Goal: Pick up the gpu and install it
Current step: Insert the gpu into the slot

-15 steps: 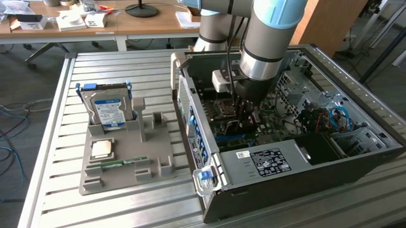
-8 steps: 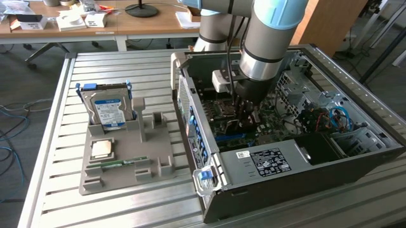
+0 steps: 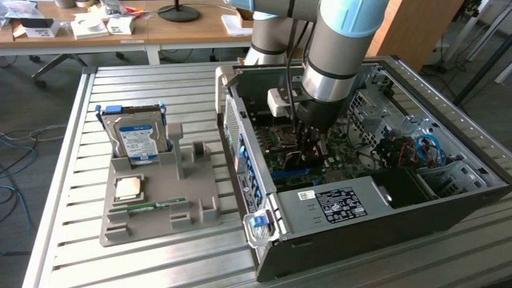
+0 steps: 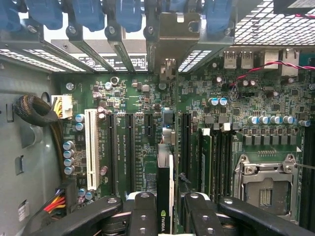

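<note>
The gpu [image 4: 165, 182] stands on edge between my fingers [image 4: 142, 216], its thin dark body lined up along a black motherboard slot [image 4: 129, 147]. Its pale metal bracket [image 4: 172, 39] reaches the rear slot openings of the case. My gripper [image 4: 165, 209] is shut on the card from both sides. In the exterior view my gripper [image 3: 308, 150] is lowered deep inside the open computer case [image 3: 448, 198], with the dark gpu [image 3: 294, 161] under it, close to the motherboard.
A grey fixture tray [image 3: 160, 222] at the exterior view's left holds a hard drive [image 3: 136, 138], a CPU chip [image 3: 129, 189] and a memory stick [image 3: 152, 207]. Inside the case are the power supply [image 3: 336, 204], the CPU socket [image 4: 266, 187] and a cable bundle [image 4: 37, 110].
</note>
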Available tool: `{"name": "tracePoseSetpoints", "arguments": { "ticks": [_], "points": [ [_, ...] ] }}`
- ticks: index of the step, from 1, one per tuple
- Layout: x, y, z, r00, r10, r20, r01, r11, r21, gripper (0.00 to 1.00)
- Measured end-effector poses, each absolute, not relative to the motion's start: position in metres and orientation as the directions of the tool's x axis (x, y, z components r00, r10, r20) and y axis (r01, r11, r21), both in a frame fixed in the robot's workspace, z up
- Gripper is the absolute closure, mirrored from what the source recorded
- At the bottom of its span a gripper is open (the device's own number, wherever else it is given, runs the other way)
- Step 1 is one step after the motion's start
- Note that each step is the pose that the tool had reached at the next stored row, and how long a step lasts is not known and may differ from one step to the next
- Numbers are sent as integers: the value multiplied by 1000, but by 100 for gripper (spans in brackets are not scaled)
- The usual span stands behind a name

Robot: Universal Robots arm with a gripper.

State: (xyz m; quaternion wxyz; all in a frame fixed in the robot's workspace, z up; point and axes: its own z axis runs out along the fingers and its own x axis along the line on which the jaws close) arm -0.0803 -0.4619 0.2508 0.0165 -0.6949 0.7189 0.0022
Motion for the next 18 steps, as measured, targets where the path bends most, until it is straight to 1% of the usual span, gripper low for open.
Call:
{"name": "tracePoseSetpoints", "arguments": {
  "ticks": [18],
  "points": [
    [-80, -462, 248, -34, -999, -26, -999, 34, -20, 74]
  ]
}}
